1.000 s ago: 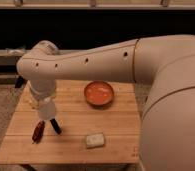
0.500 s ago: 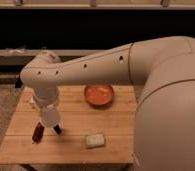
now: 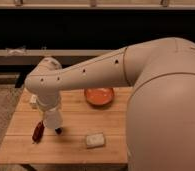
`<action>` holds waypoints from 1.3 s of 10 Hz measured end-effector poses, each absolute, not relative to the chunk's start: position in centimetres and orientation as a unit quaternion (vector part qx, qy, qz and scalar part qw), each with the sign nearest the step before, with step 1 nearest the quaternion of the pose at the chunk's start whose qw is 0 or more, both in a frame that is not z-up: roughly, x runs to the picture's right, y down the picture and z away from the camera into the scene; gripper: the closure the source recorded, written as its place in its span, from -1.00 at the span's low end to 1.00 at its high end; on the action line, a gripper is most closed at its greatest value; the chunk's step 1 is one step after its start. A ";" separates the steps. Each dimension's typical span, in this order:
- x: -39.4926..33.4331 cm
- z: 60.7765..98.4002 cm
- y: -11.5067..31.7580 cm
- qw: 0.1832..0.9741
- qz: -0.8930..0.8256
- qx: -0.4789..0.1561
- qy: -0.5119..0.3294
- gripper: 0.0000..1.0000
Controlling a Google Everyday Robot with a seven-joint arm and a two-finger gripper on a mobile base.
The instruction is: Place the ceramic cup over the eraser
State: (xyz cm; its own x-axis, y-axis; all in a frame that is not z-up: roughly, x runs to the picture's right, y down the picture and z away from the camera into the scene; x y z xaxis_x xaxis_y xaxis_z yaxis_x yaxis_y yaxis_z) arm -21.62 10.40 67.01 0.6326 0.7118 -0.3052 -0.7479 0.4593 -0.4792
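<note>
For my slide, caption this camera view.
Claw lowers toward wooden table between dark red object and pale block, orange bowl behind.

The desk (image 3: 21, 142) is pale wood in planks, matt, with the grain showing along its length; the arm (image 3: 91, 75) wears a smooth cream shell, plastic by its look, with a soft sheen; the claw (image 3: 55, 126) sits low over the left half of the desk, its tip dark and dull; the arm's wrist (image 3: 52, 118) looks plain white and smooth; the orange bowl (image 3: 99, 95) is smooth, faintly glossy; the dark red object (image 3: 38, 132) looks wrinkled; the pale block (image 3: 95, 140) is matt.
</note>
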 end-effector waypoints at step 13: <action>-22.6 73.9 13.2 0.867 0.377 -0.296 0.133 -0.58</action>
